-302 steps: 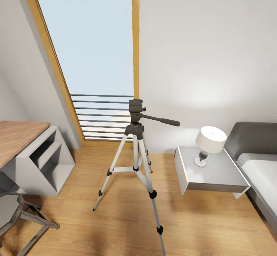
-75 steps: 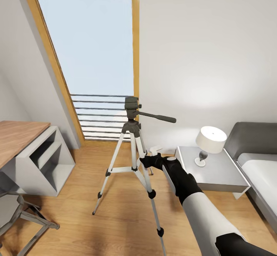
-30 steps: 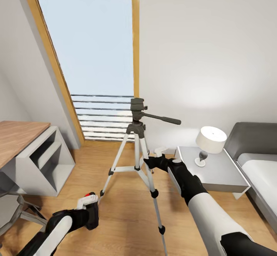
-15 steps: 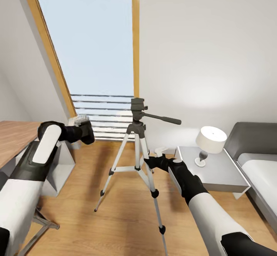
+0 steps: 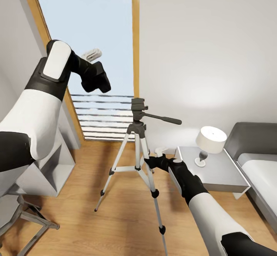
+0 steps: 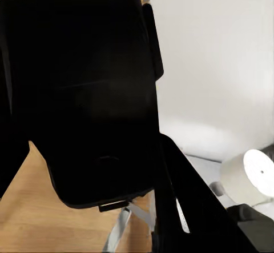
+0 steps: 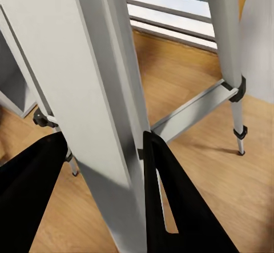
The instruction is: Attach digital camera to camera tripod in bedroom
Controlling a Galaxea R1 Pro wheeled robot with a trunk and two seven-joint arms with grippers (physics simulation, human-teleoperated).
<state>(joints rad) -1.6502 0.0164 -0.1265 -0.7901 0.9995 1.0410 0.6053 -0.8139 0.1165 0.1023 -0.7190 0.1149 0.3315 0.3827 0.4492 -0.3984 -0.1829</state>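
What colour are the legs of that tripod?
Silver-white, with black joints and feet; the camera tripod shows best in the head view.

Black digital camera [image 5: 97, 78]; silver-white camera tripod [image 5: 135, 159] legs, dk grey head.

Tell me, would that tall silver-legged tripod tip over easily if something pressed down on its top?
Probably not easily: the tall silver-legged tripod has three widely splayed legs braced midway. It looks light and top-heavy, though, so a sideways shove could likely tip it. The right gripper clasping one leg should help steady it.
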